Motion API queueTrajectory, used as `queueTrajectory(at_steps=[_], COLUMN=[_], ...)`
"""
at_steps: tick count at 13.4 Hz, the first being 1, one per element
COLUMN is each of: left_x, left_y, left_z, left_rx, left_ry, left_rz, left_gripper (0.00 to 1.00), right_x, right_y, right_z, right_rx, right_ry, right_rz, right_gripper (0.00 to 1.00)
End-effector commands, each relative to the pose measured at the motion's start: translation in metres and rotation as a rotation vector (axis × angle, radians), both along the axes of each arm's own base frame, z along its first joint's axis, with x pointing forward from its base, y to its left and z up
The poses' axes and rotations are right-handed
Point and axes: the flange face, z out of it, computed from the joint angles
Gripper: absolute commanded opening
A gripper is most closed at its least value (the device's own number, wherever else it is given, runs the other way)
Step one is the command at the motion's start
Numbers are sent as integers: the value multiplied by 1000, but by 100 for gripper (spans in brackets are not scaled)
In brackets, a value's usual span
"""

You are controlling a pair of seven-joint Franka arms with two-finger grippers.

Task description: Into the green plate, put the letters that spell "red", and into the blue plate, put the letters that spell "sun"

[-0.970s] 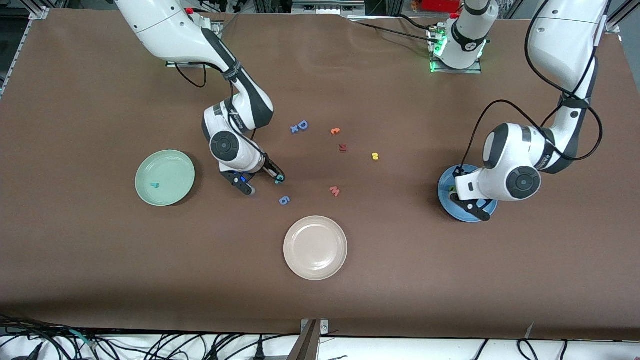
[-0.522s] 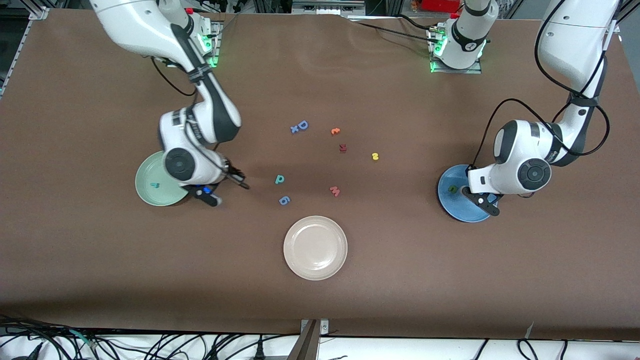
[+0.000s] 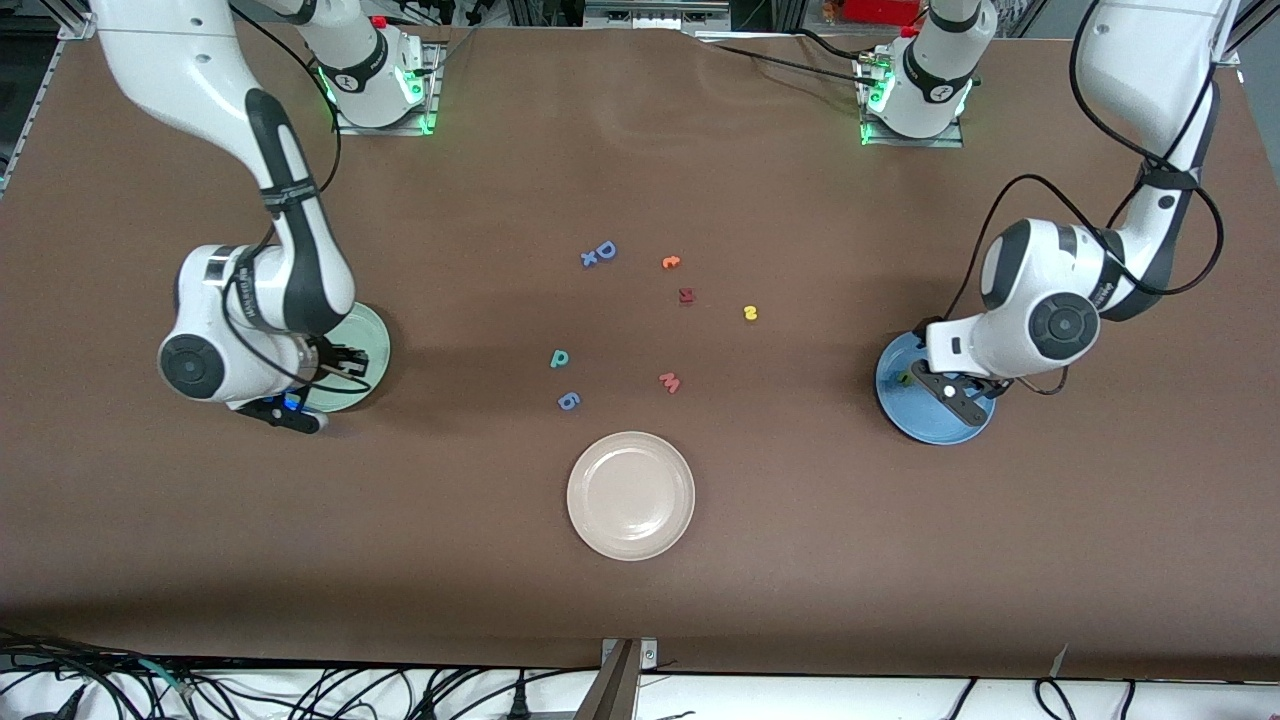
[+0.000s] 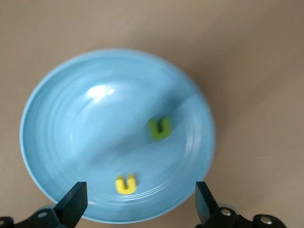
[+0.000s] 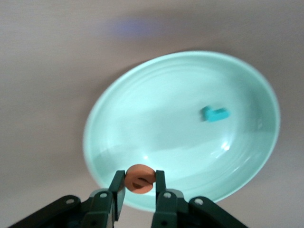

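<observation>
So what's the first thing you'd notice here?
Two big white robot arms, each hanging over a plate at its own end of the table. The right claw pinches an orange letter above the green plate, where a teal letter lies. The left claw hangs open over the blue plate, holding a green letter and a yellow letter.

Foam letters point(image 3: 605, 250) on the table read D, x, p, 6, w.
</observation>
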Motion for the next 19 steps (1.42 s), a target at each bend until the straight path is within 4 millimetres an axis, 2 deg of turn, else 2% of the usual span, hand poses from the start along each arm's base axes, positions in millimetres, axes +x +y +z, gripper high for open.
queueTrajectory(at_steps=[1, 2, 3, 4, 5, 7, 8, 11, 13, 16, 18, 19], left_x=[-12, -18, -23, -30, -37, -54, -60, -75, -83, -90, -95, -101], left_y=[-46, -70, -93, -113, -132, -173, -187, -224, -248, -262, -266, -265], left_z=[30, 32, 34, 32, 27, 15, 7, -28, -41, -62, -67, -72], left_rx=[18, 22, 29, 40, 50, 81, 96, 64, 38, 17, 21, 34], left_ry=[-13, -22, -31, -32, -26, -20, -18, -30, -45, -46, -44, -35], left_rz=[13, 75, 152, 231, 332, 506, 566, 656, 712, 765, 768, 767], left_gripper=[100, 100, 100, 100, 100, 100, 100, 100, 100, 98, 85, 85], right_x=[1, 0, 0, 0, 0, 0, -1, -8, -10, -19, -29, -31], right_y=[-11, -11, -10, -10, -7, 7, 23, 100, 145, 205, 246, 260], right_z=[-9, -13, -13, -13, -11, -3, 1, 12, 18, 18, 9, 4], right_rx=[22, 21, 23, 20, 21, 46, 60, 48, 43, 50, 46, 45], right_ry=[5, 9, 10, 11, 11, 4, 9, 7, -24, -76, -123, -142], right_rz=[31, 31, 31, 22, 18, -7, -67, -199, -287, -392, -447, -474], right_gripper=[33, 40, 62, 88, 98, 98, 98, 98, 97, 97, 97, 97])
